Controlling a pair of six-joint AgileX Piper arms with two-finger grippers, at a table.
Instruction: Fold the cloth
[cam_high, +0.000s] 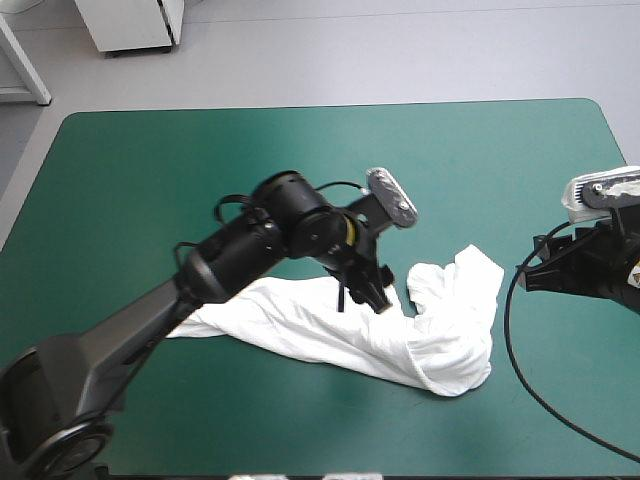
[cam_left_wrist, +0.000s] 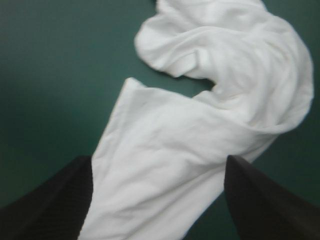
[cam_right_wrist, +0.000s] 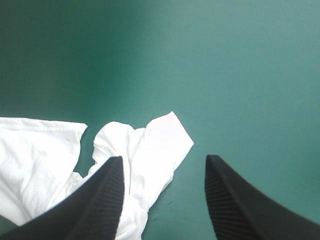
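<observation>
The teal-green cover (cam_high: 200, 180) takes up most of the high view. On its near half lies the white T-shirt (cam_high: 330, 330), crumpled into a long, rumpled band. The band runs from beside the left arm (cam_high: 150, 320), passes under the left gripper (cam_left_wrist: 159, 160), then bends back on itself in a hook toward the right gripper (cam_right_wrist: 164, 158). The left gripper points down over the middle of the band with its black fingers (cam_left_wrist: 55, 200) standing wide apart. White cloth fills the gap between them and stretches on ahead into the curled end. Whether the fingers touch the cloth cannot be told. The right gripper sits off the T-shirt's hooked end, its fingers also spread with nothing held. A pointed flap of the shirt lies just ahead of the gap, more folds lie beside and under one finger, and bare cover lies ahead of the other. A small sticker (cam_high: 633, 272) on the right arm is too small to read.
</observation>
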